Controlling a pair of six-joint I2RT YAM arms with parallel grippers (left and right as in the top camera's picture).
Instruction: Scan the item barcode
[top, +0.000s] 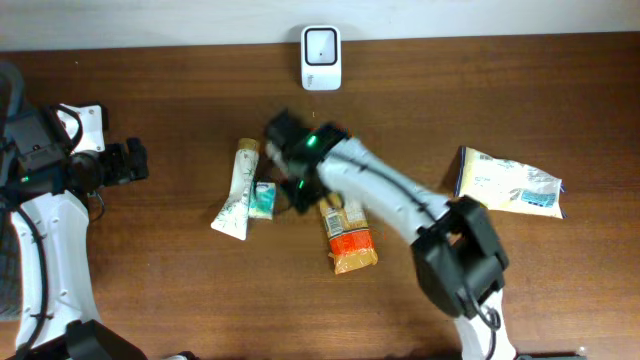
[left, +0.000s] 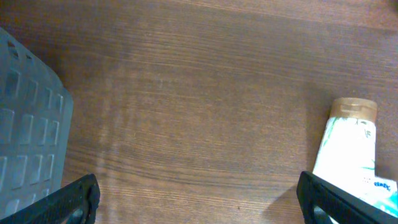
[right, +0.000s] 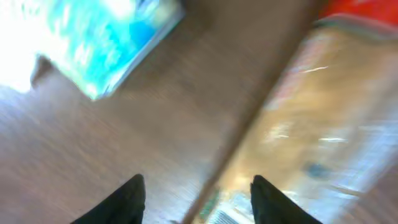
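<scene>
Progress looks early, as nothing is held and nothing sits in front of the scanner (top: 321, 57), which stands alone at the far edge of the table (top: 480, 90). Four goods lie flat on the wood. The tube (top: 238, 190) is left of centre, with the small teal box (top: 262, 200) just beside it on its right. The orange packet (top: 348, 240) is nearer and further right, and the pale bag (top: 510, 182) lies well apart on the right.

The right gripper (top: 290, 188) hangs low over the gap between box and packet. Its wrist view is blurred, but it shows the two fingers parted, with only bare wood and the packet's edge between them. They grip nothing. The box (right: 118, 37) lies to the far left of the fingers there and the packet (right: 329, 112) to the right. Either one could be the item meant; which, I cannot tell.

The left gripper (top: 135, 160) waits at the left side of the table, spread as wide as it goes and empty. Its own camera shows plain wood between the fingers, with the tube (left: 348, 149) off to the right.

Whether any item has already been scanned does not show. What seems left is nearly everything — closing on one item, carrying it far towards the scanner, and turning its barcode to the scanner's face.
</scene>
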